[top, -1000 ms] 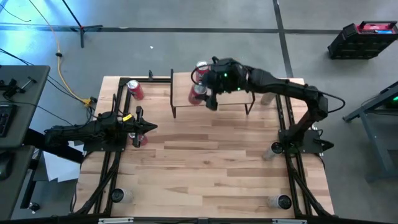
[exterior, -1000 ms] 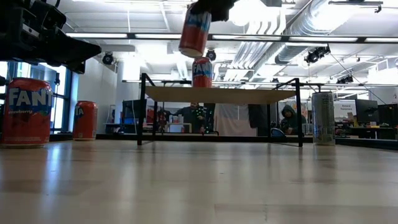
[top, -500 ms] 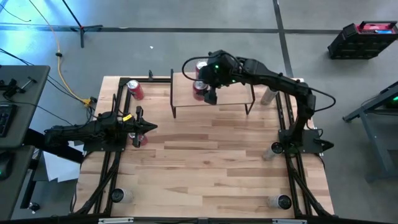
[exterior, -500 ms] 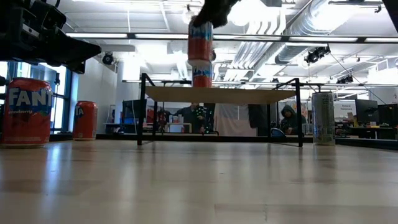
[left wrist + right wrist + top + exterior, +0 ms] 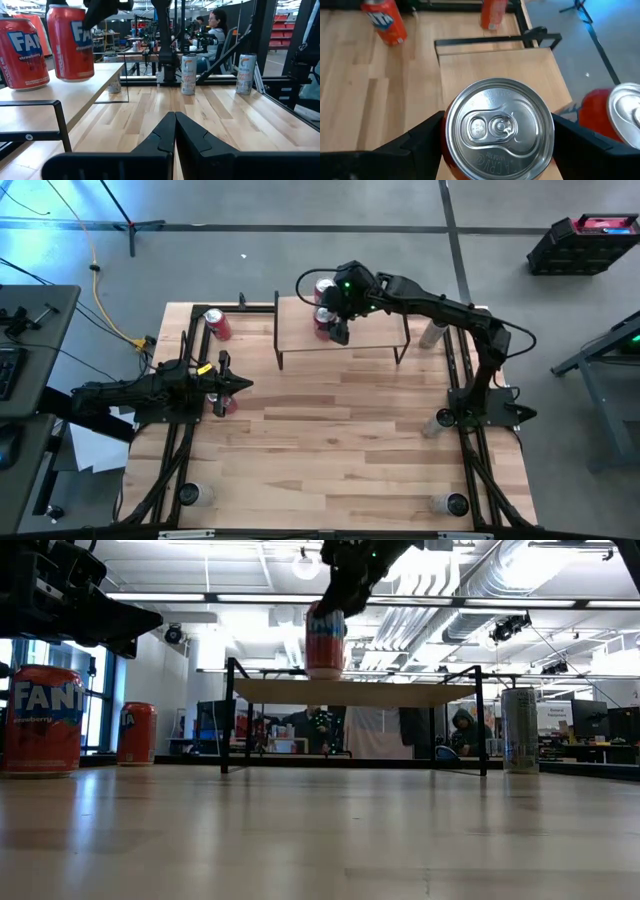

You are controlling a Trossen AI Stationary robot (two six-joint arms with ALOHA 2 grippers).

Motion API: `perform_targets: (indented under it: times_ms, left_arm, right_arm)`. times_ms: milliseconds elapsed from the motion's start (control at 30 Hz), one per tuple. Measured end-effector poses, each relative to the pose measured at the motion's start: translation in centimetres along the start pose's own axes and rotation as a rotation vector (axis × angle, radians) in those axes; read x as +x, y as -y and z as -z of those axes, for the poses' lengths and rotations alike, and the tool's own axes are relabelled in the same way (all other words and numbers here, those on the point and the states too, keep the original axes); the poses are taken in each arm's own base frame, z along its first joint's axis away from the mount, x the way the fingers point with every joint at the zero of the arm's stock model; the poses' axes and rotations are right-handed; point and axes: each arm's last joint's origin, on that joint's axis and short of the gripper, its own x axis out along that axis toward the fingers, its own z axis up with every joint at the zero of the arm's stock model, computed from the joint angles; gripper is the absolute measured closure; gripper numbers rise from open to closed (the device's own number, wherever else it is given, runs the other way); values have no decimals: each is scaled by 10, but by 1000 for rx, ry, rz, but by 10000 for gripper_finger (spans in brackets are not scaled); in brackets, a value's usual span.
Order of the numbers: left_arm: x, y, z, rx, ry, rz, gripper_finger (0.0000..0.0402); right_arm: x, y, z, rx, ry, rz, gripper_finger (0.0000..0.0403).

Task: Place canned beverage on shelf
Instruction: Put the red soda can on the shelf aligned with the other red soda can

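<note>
Cans of red soda were seen at the left of the high view: one upright can (image 5: 217,324) near the table's upper-left corner, and another can (image 5: 226,402) just beside the left gripper (image 5: 238,384), which was held low over the left side of the table (image 5: 340,440) with its fingers pressed fully together and nothing between them. In the low view these two were shown at the left edge as a large near can (image 5: 42,720) and a smaller far can (image 5: 137,734).

Toward the upper middle of the high view the shelf (image 5: 375,335) was found, a light plank on thin black legs. A red can (image 5: 324,288) was already stood on its far left part. Just beside it, the task's can (image 5: 322,323) was gripped by the right gripper (image 5: 338,320), the fingers spread wide around its body from above. In the low view that can (image 5: 325,640) was held upright with its base at or just over the plank (image 5: 350,692); contact could not be told. In the right wrist view its silver lid (image 5: 497,129) was framed between the two fingers (image 5: 420,140).

At the right, a silver can (image 5: 434,333) was stood beside the shelf, and two more cans (image 5: 455,504) (image 5: 190,494) were seen at the lower corners.
</note>
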Motion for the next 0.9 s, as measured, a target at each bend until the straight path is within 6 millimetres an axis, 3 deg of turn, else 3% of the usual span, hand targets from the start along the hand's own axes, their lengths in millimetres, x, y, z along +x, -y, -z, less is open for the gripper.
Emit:
perform_targets:
  times_ms: [300,900]
  left_arm:
    - [0,0,0,0,0,0,398]
    - [0,0,0,0,0,0,398]
  right_arm:
    - [3,14,11,65,-15,-29,114]
    - [4,8,9,47,-11,-46,96]
